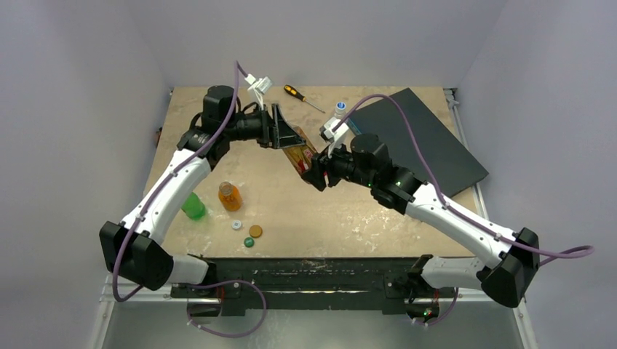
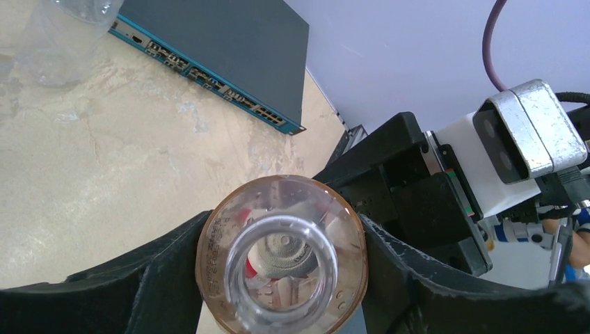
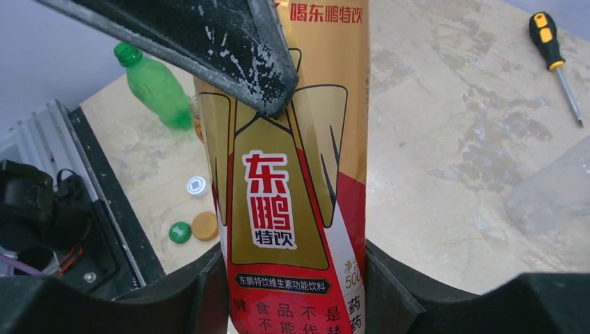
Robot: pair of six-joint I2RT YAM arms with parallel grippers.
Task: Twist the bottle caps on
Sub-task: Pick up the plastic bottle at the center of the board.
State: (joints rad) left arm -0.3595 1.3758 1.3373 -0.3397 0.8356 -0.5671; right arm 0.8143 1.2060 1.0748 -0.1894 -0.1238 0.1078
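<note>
With both arms on one bottle, an uneven pull or twist could make it slip or buckle, and neither arm is free to fetch a cap. The left gripper (image 2: pixel 281 275) is partly open and clamped round the upper end of the gold-and-red labelled bottle (image 1: pixel 300 154). It holds the bottle tilted in the air over the far half of the table (image 1: pixel 349 218). The right gripper (image 3: pixel 296 299) presses on the label's sides. The white cap (image 1: pixel 236 225), orange cap (image 1: pixel 255 231) and green cap (image 1: pixel 249 242) lie by the near edge, well apart from the bottle.

Left hand (image 1: pixel 291 139) and right hand (image 1: pixel 311 171) face each other, both gripping.
</note>
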